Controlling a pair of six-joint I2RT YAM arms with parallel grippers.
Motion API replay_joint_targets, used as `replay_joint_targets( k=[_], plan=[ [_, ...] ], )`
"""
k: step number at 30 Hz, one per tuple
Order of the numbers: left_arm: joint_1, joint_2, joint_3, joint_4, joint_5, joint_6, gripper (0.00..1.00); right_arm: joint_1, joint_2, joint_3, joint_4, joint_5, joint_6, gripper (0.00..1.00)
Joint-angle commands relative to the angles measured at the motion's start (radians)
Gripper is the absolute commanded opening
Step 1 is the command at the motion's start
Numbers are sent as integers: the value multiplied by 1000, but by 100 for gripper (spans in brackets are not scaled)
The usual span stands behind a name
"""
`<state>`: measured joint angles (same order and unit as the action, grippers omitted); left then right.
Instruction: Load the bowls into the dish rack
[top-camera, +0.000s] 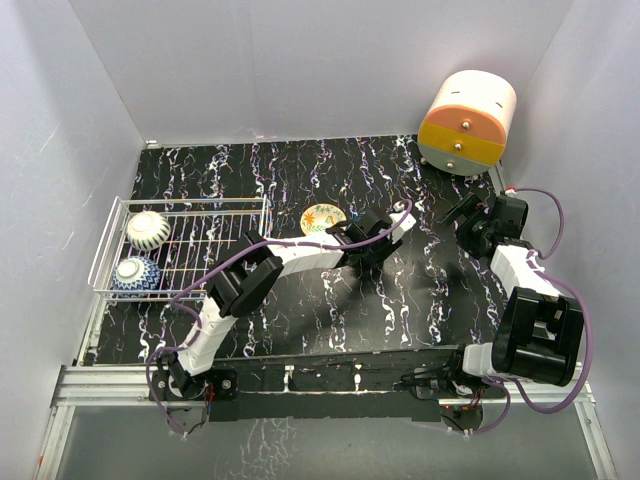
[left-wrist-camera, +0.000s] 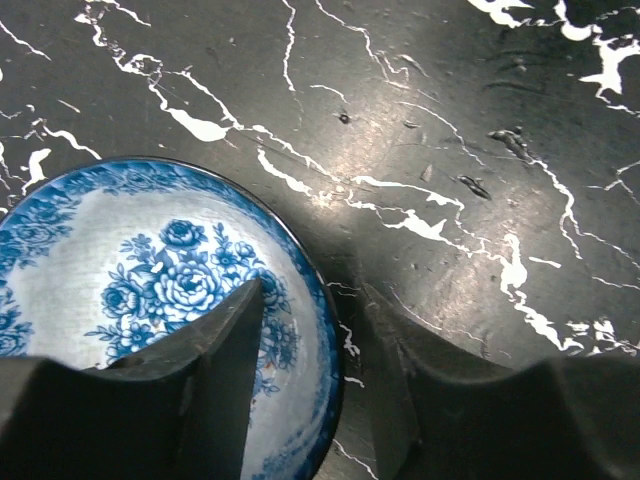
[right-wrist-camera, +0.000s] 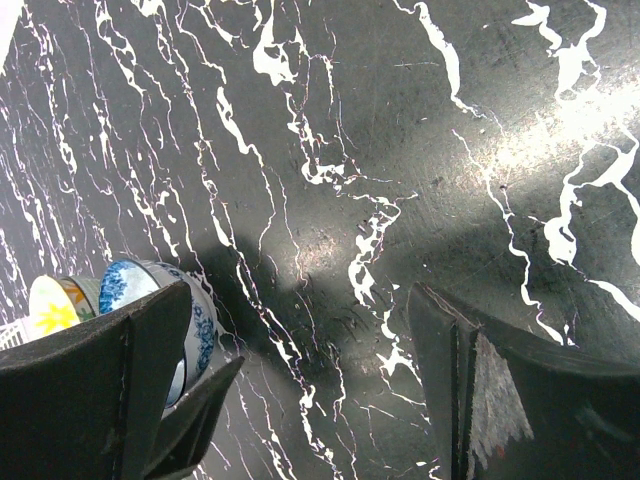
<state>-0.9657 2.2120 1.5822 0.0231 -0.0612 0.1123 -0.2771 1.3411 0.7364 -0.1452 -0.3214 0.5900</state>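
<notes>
A blue-floral bowl (left-wrist-camera: 150, 280) sits on the black marble table. My left gripper (left-wrist-camera: 310, 290) is open and straddles its right rim, one finger inside the bowl and one outside, with table showing between rim and outer finger. In the top view my left gripper (top-camera: 365, 243) hides this bowl. The bowl also shows in the right wrist view (right-wrist-camera: 125, 285). A yellow-floral bowl (top-camera: 322, 218) lies just left of the gripper. The white wire dish rack (top-camera: 215, 250) at the left holds a ribbed white bowl (top-camera: 148, 230) and a blue-patterned bowl (top-camera: 135, 275). My right gripper (top-camera: 472, 222) is open and empty.
A cream-and-orange cylindrical drawer unit (top-camera: 468, 122) stands at the back right corner. White walls close the table on three sides. The right gripper (right-wrist-camera: 300, 290) hovers over bare marble tabletop (right-wrist-camera: 400, 150), right of the two loose bowls.
</notes>
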Motion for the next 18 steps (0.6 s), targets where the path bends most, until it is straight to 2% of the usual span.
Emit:
replay_joint_targets(
  k=[1,5,13,18],
  plan=[
    [2,27,13,-11,-13,0,35,-8,-3,-6,63,-13,5,93],
    [2,34,-8,2,-21,-2,0,-8,-3,-8,64,-13,4,93],
    [-8,-15,19,-33,-6,-20,0,-12,-3,-8,66,1,8,93],
    [-44,-117,60,-87,-9,-38,0,-23,-14,-14,65,22,20,93]
  ],
)
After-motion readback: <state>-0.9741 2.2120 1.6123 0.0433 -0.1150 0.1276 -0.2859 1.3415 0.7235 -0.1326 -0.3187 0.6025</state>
